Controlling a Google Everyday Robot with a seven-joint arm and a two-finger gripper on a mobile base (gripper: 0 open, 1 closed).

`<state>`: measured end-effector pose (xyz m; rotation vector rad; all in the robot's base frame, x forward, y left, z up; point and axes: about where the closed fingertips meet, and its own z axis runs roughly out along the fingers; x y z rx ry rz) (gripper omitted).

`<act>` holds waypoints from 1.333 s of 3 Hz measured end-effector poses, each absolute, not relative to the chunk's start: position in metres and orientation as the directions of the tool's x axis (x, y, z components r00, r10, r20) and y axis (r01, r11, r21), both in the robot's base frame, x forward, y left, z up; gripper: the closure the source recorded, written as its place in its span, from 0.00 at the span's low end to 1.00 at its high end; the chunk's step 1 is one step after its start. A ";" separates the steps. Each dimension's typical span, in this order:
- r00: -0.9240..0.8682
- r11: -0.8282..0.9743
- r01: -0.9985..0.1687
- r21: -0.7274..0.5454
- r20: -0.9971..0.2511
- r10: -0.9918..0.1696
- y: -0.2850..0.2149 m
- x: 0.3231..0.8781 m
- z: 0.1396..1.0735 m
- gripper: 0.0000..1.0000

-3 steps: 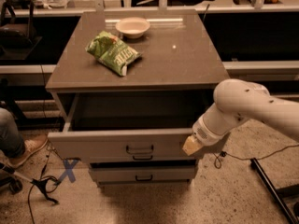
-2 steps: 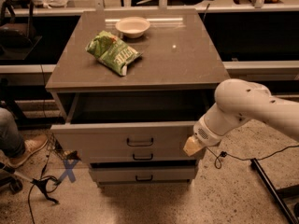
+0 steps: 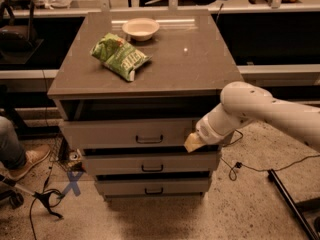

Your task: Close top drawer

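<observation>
My pincer (image 3: 193, 143) sits right of centre in the frame, at the end of my white arm (image 3: 260, 111), which reaches in from the right edge. Its yellowish tip lies against the right end of the top drawer (image 3: 125, 132), at the lower corner of the front panel. I cannot tell whether the pincer is spread or pressed together; it grips nothing that I can see.

The top drawer runs across the middle of the frame, directly under the bench (image 3: 200, 69) top, and stretches left from my pincer. Its front stands a little forward of the cabinet, with a dark gap showing between the panel's upper edge and the bench top. Its small black handle (image 3: 149, 139) is at the centre of the panel, well apart from my pincer and to its left.

Below it are the middle drawer (image 3: 150, 163) and the bottom drawer (image 3: 152, 186), both under my pincer's level. On the bench, in the upper left of the frame, a green snack bag (image 3: 119, 57) lies near a pale bowl (image 3: 141, 28).
</observation>
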<state>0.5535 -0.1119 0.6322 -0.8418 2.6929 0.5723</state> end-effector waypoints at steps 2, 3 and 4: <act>-0.824 0.763 -0.539 0.356 -0.409 -0.391 -0.103 0.590 0.618 1.00; -0.861 0.788 -0.475 0.392 -0.391 -0.325 -0.125 0.573 0.606 1.00; -0.890 0.807 -0.418 0.418 -0.366 -0.272 -0.154 0.542 0.599 1.00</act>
